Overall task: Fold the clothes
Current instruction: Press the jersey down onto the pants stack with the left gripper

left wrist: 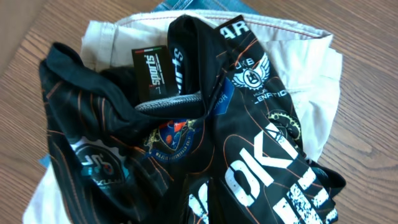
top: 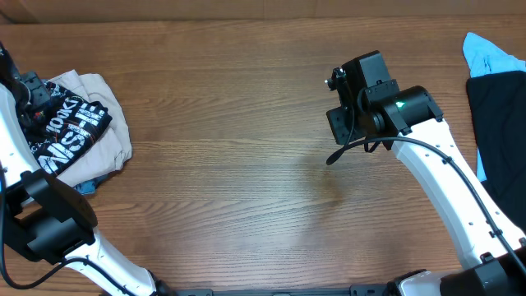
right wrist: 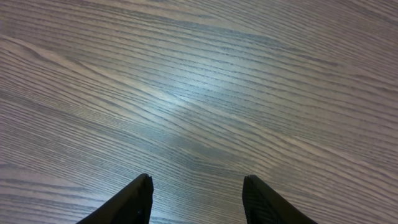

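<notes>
— At far left of table [top: 246, 173]: position of clothes [top: 70, 131] relative to left gripper [top: 29, 97]?
— Lies crumpled on top of beige trousers [top: 111, 103], directly below and just to the right of left gripper as seen in overhead view. Shows white block lettering facing up. Fills left wrist view at close range: black fabric, fine orange contour lines, light-blue logos, black hang tag [left wrist: 152, 71] at upper middle.
— Left gripper state?
— Nearly closed. Fingertips at bottom centre of left wrist view, masked by arm hardware in overhead view. Contact with fabric not confirmable.
— Right gripper [right wrist: 198, 182]?
— Released. Stands with fingers [right wrist: 134, 202] parted over bare wood, only grain visible in the gap. Hovers right of table centre, well apart from clothes.
— Other items?
— Blue denim-like fabric [left wrist: 199, 6] under the pile, at top edge of left wrist view. Light-blue cloth [top: 491, 53] and dark garment [top: 501, 115] at far right table edge.
</notes>
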